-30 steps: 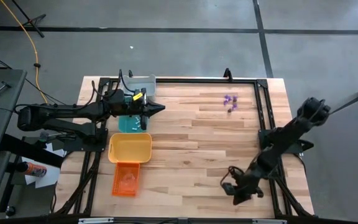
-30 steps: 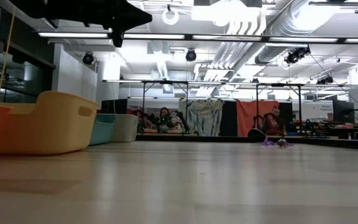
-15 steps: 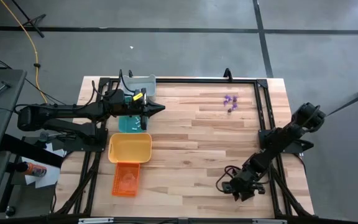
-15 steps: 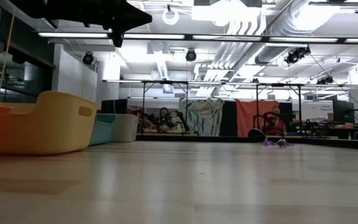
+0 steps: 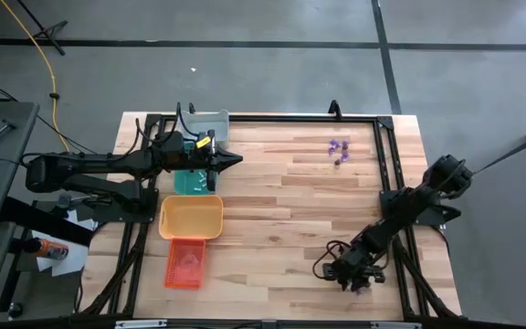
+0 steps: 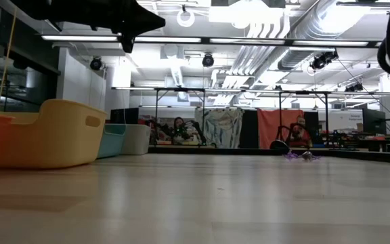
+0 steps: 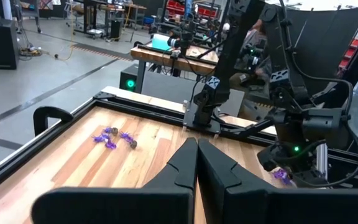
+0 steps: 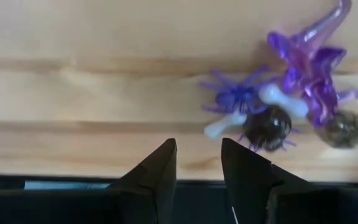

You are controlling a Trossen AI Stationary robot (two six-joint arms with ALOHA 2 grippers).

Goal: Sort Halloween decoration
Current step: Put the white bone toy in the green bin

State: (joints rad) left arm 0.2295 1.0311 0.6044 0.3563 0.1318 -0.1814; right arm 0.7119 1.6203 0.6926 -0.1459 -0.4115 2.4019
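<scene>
High view has the right gripper (image 5: 350, 274) down at the near right corner of the table (image 5: 281, 219), right over a small pile of trinkets (image 5: 362, 289) by the frame edge. Right wrist view shows its fingers (image 8: 157, 171) parted with nothing between them, and that pile (image 8: 291, 99) (purple spider, bone, dark balls) sits just beside the tips, not in the gap. Another clump (image 5: 338, 151) lies far off near the back edge. Left gripper (image 5: 236, 159) is clamped shut and empty, hanging over the teal tray (image 5: 188, 185), with the yellow (image 5: 191, 218) and orange (image 5: 184, 263) trays nearby. So I'd say it's lining up a pick; next it needs to shift sideways over one piece and pinch carefully, since they're tangled together.
</scene>
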